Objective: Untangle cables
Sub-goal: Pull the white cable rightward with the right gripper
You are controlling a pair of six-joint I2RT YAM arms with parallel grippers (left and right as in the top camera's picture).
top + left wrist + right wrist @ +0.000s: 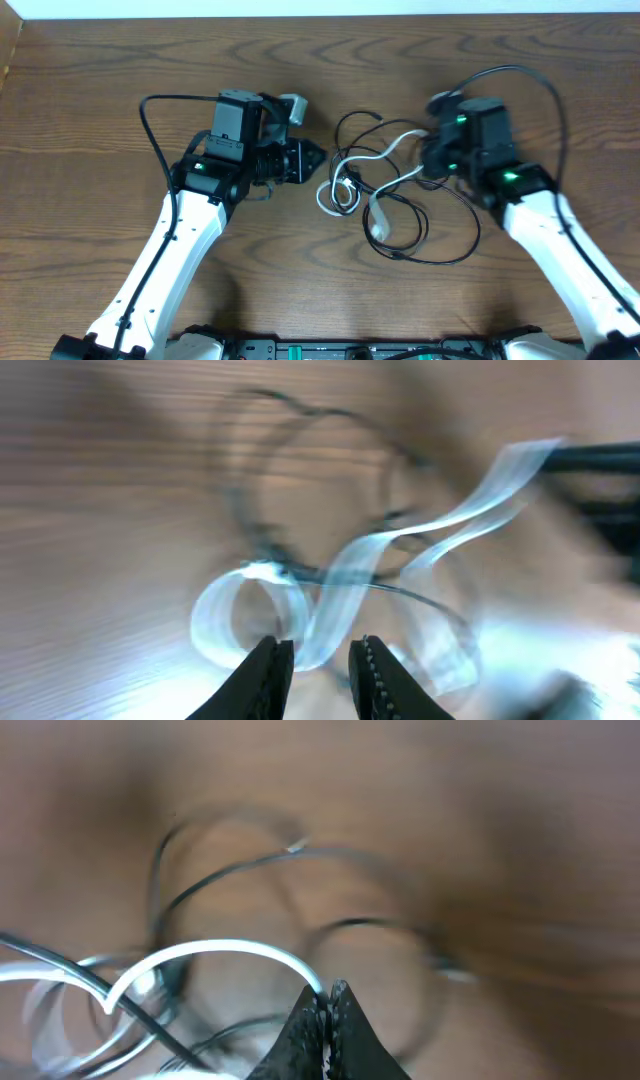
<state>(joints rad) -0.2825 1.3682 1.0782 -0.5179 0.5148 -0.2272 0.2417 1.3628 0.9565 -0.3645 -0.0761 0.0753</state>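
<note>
Both wrist views smear the black cable; right tool pinches white cable, left tool slightly parted, empty.

I see white links on left arm and right arm, black wrist housings, green LEDs lit on both. A thick black wire loops off each. left gripper and right gripper have black fingers, with ridged inner faces on the left.
</note>
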